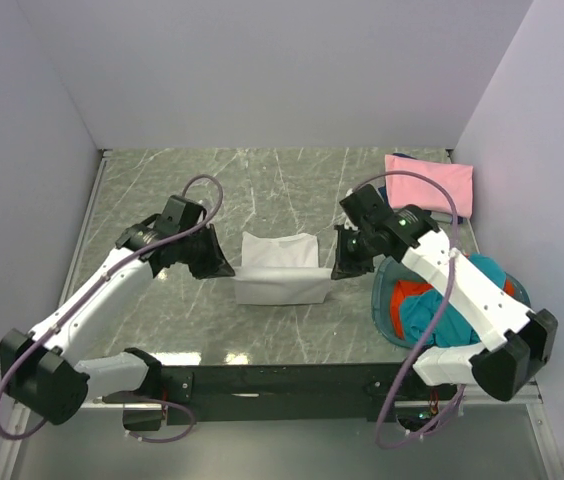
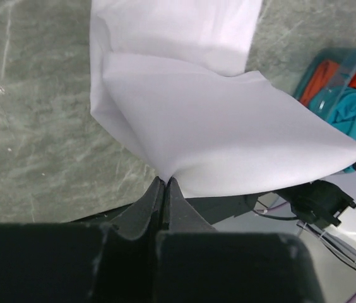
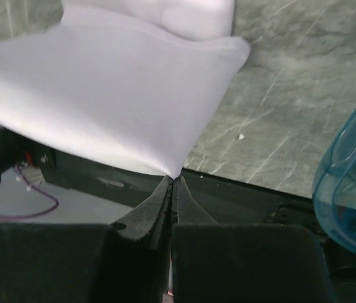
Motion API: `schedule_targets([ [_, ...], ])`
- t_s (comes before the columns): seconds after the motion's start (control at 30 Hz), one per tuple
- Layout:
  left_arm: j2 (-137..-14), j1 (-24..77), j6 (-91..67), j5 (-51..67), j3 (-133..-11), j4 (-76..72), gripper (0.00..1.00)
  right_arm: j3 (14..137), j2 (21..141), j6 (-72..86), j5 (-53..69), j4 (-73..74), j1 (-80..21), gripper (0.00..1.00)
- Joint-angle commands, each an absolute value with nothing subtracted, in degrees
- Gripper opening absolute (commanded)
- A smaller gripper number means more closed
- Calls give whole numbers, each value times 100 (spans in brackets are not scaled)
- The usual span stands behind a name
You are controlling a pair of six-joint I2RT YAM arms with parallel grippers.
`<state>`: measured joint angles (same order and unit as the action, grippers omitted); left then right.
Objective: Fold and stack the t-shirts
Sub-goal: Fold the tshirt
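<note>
My right arm crossed over the blue basket (image 1: 378, 300), so only patches of the teal shirt (image 1: 424, 318) and the orange-red shirt (image 1: 405, 297) showed inside it; the pink shirt (image 1: 430, 183) lay folded at the far right corner of the tabletop (image 1: 262, 180), a cable looping over its near edge. In both wrist views the lifted cloth hid whatever lay beneath it. The white shirt (image 1: 280, 268) sat mid-tabletop between my arms; both reached forward and bent inward, wrists facing each other across it. My left claw (image 2: 164, 183) was pressed together, pinching the shirt's near left corner; my right claw (image 3: 173, 180) was likewise pinching the near right corner; the cloth stretched taut between them.
</note>
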<state>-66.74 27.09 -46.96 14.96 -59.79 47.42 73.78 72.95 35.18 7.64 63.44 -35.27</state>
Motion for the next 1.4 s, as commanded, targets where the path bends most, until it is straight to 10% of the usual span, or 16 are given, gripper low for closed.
schedule_targets([
  [0.0,-6960,2453,-4342,1485,-6275,4457,0,7716,7610,3367,457,6153,-3270,0],
  [1.2,-11494,1257,-3436,2979,-9271,3550,0,11003,11943,2127,799,6029,-2004,0],
  [1.27,-11671,1222,-3480,2901,-9421,3595,13,11214,12154,2057,957,6038,-1969,0],
  [1.37,-11760,1134,-3638,2646,-9536,3429,54,11495,12602,1925,1256,5968,-1942,40],
])
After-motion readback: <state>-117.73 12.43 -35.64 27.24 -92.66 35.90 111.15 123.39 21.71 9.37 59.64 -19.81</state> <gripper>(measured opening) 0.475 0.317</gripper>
